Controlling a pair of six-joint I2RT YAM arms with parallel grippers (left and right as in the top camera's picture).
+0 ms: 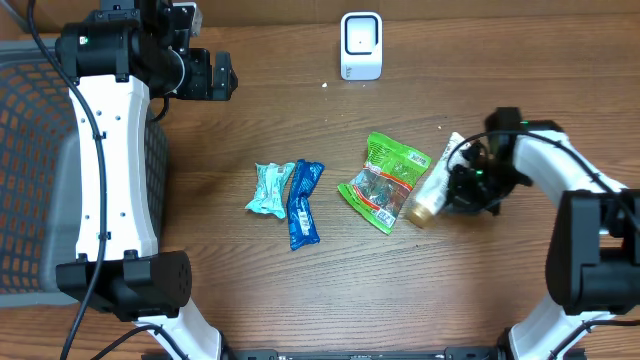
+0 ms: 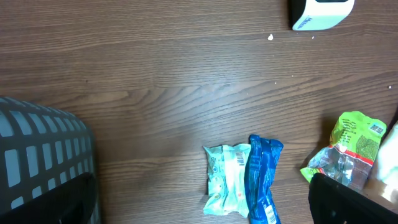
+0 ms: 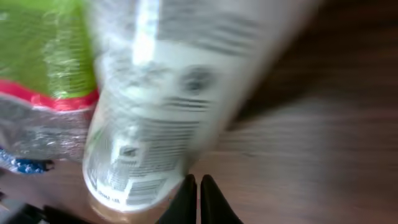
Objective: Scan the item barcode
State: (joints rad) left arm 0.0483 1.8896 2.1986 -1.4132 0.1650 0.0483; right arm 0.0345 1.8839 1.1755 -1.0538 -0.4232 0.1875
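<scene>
While its two dark fingers are pressed tip to tip with nothing between them, the right gripper (image 3: 197,190) sits low over the brown wooden table (image 1: 300,290), just beside the cap end of the white plastic squeeze tube with a tan cap (image 1: 432,185). The right wrist view is blurred, so I cannot tell whether the fingers touch the tube. The tube lies flat on the table, slanted, with its cap toward the robot's side. Printed text and what looks like a barcode panel near the cap face up toward the wrist camera.

Right against the tube, on its side toward the left arm, lies the crinkled green plastic snack packet with a red band and a clear window (image 1: 385,180), its edge meeting the tube's side. Further from the tube in that same direction lies the long blue foil wrapper (image 1: 303,203). The pale mint-green packet (image 1: 268,190) lies touching the wrapper's far side.

Well beyond the tube, toward the table's far edge, stands the small white box-shaped barcode scanner (image 1: 361,45), apart from everything else. Farthest from the tube, past the mint packet, is the grey plastic mesh basket (image 1: 30,150) at the table's edge. The left gripper (image 1: 218,75) hangs above the table beside the basket, well away from the tube, its fingers spread wide and holding nothing.
</scene>
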